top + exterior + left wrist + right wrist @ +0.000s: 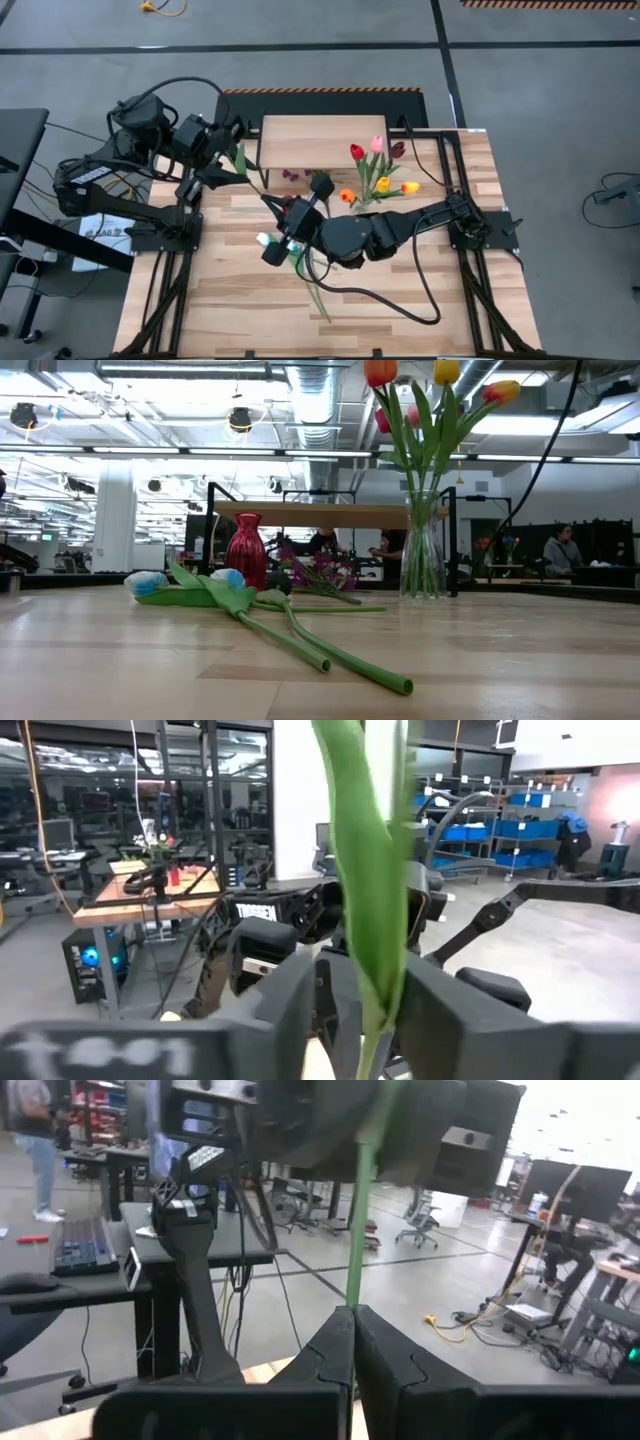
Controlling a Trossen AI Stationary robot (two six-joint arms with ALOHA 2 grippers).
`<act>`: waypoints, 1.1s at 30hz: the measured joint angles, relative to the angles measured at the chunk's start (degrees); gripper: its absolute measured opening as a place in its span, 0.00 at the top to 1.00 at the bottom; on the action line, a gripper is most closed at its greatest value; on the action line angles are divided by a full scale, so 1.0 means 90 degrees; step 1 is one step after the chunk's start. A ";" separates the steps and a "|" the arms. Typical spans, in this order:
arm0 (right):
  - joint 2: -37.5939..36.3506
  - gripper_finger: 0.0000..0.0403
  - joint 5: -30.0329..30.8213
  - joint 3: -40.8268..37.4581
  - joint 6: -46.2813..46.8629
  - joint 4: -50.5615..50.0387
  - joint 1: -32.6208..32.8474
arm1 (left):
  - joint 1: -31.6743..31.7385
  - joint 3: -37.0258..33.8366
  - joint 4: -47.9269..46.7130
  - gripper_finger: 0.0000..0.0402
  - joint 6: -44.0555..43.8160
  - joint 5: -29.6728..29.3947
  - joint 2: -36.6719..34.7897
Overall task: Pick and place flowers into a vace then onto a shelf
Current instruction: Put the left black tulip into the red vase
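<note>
While right fingers (pixel 352 1342) pinch a green stem (pixel 359 1230), left fingers (pixel 360 1010) close around its leaf (pixel 368 860)

Left end effector (pixel 365 1010) closing, right end effector (pixel 353 1342) shut

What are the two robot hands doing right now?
Left gripper: closing around a green stem, grip not certain yet.
Right gripper: shut on the same stem.
</note>
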 joint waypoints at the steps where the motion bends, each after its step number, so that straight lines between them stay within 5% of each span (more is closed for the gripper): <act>1: 0.0001 1.00 -0.0056 0.0000 -0.0060 -0.0004 0.0010 | 0.0000 0.0000 0.0000 0.79 0.0010 0.0004 -0.0002; 6: 0.0002 0.98 -0.0223 0.0000 -0.0199 -0.0001 0.0065 | -0.0007 0.0000 0.0001 0.98 0.0106 0.0034 -0.0001; 18: -0.0303 0.64 0.0157 -0.0005 -0.0210 -0.0592 0.0229 | 0.0006 0.0064 -0.0361 0.99 0.0730 -0.0557 -0.0049; 22: -0.0819 0.60 -0.0378 -0.0002 0.0236 -0.1370 0.0280 | 0.0007 0.0168 -0.0892 0.99 0.1203 -0.1205 -0.0063; 33: -0.2360 0.62 -0.2900 0.0000 0.1210 -0.4193 0.0342 | 0.0170 -0.0017 -0.1613 1.00 0.1598 -0.0962 -0.0087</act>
